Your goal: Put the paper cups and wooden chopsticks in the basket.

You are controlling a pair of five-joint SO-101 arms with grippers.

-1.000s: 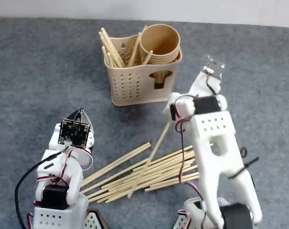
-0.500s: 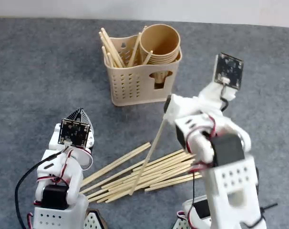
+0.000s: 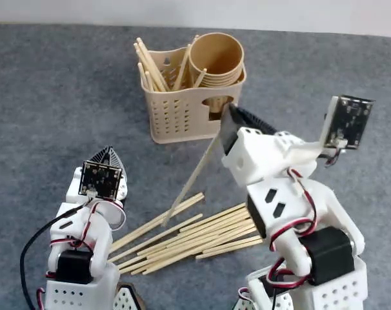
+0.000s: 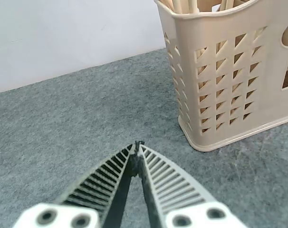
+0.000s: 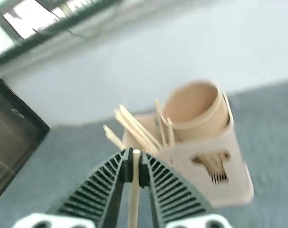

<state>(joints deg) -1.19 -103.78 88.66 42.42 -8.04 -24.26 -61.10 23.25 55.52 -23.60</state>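
The right arm (image 3: 292,213) stands over the grey felt-covered table (image 3: 53,97) with its black ribbed jaws clamped on the upper end of a single pale wooden chopstick (image 3: 192,177). The right wrist view shows this plainly, the stick (image 5: 133,190) pinched between the two jaws and running back toward the camera. From the jaws the chopstick slopes down and away toward the left arm's side. Its lower end reaches the nearest stick of the loose pile of wooden chopsticks (image 3: 195,236), and I cannot tell whether it rests on anything there.

Beyond the right jaws is the beige perforated plastic basket (image 3: 182,116). The jaws are held up in the air short of it, with a clear gap between. Inside the basket, on the side nearer these jaws, is a nested stack of tan paper cups (image 3: 216,58). A bundle of wooden chopsticks (image 3: 153,64) leans upright in the farther part.

The loose pile lies flat on the table behind and below the right jaws, fanned out between the two arm bases.

The left arm (image 3: 86,232) is low, its jaws pressed together with nothing between them, the tips some way above the table. The basket (image 4: 220,80) stands ahead of them, well apart, toward the right arm's side.
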